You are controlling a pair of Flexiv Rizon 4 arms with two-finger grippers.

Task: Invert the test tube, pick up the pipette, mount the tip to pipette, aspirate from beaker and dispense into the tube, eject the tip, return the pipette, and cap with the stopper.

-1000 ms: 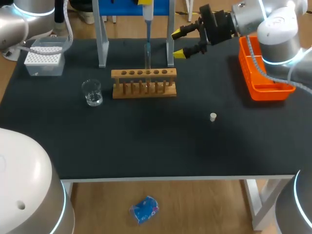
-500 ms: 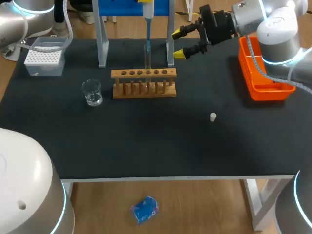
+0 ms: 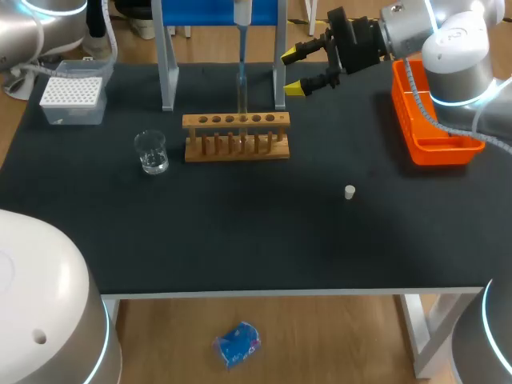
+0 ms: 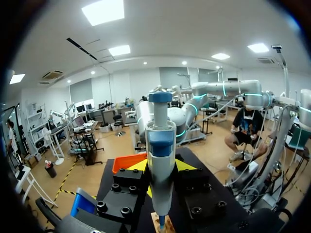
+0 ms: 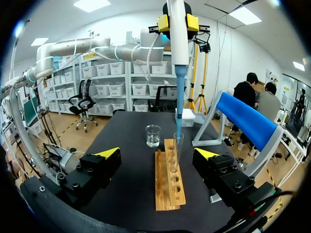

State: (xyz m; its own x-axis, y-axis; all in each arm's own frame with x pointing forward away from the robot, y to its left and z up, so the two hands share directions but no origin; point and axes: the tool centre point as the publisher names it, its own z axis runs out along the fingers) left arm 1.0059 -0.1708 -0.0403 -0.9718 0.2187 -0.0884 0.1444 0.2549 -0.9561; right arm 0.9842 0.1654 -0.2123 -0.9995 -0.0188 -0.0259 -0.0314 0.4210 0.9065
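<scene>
While the left gripper (image 5: 177, 22) pinches the pipette (image 5: 177, 46) by its smooth white barrel, yellow tips pressed to either side, the whole tool hangs upright high over the table (image 3: 240, 248). From the left wrist view you get its rounded blue plunger knob and a blue band on the body. Down from it runs the blue tip (image 5: 179, 111), thin and tapering, and it meets the mouth of the test tube (image 5: 173, 158). That's a clear glass cylinder standing upright in the rack (image 3: 236, 136), pale wood with a single row of round holes.

Now the right gripper (image 3: 293, 71): fingers spread wide and holding nothing, wedge-shaped yellow tips level with the tube, just beside it. From its own wrist view, the rack and tube lie ahead, between those tips.

The beaker (image 3: 151, 152), clear and cylindrical, sits on the matte black top near the rack's end. Farther out is the tip box (image 3: 72, 100), translucent, with a white dotted grid on top. The stopper (image 3: 350, 191), small and pale, lies alone, well apart from the rack. An orange plastic bin (image 3: 436, 140) is below the right arm.
</scene>
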